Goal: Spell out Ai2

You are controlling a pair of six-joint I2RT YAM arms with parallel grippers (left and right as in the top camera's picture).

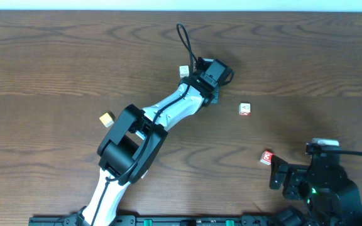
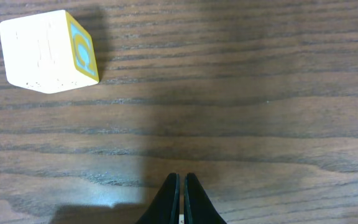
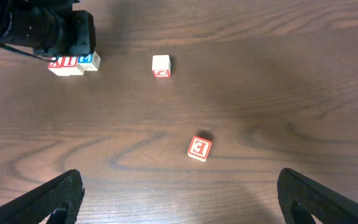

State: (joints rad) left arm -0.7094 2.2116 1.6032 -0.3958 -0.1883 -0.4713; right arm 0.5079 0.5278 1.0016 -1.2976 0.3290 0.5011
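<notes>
Red marks the nearest piece: a red block lies on the wooden table just ahead of the right gripper. That gripper's fingers are spread wide and hold nothing. In the right wrist view the block sits between the lines of the two fingers, a touch right of centre and turned slightly askew. A straight reach forward should bring it between them.

Further out along much the same line is a white block with a red mark on its near face. The right arm is clearly the nearer one to the red block, and the left to the white, though their letters are too small to read.

Beyond them, near the table's middle, the left gripper has its fingers pressed together and empty. A pale block with a yellow-framed blue face lies ahead and well to the left of the tips, apart from them. It is not the blue-faced one that the right wrist view shows touching a red-lettered block under the left wrist. To take it, the fingers would need to part and swing left.

Off to the left a yellow block sits alone, beside the left arm's elbow.
</notes>
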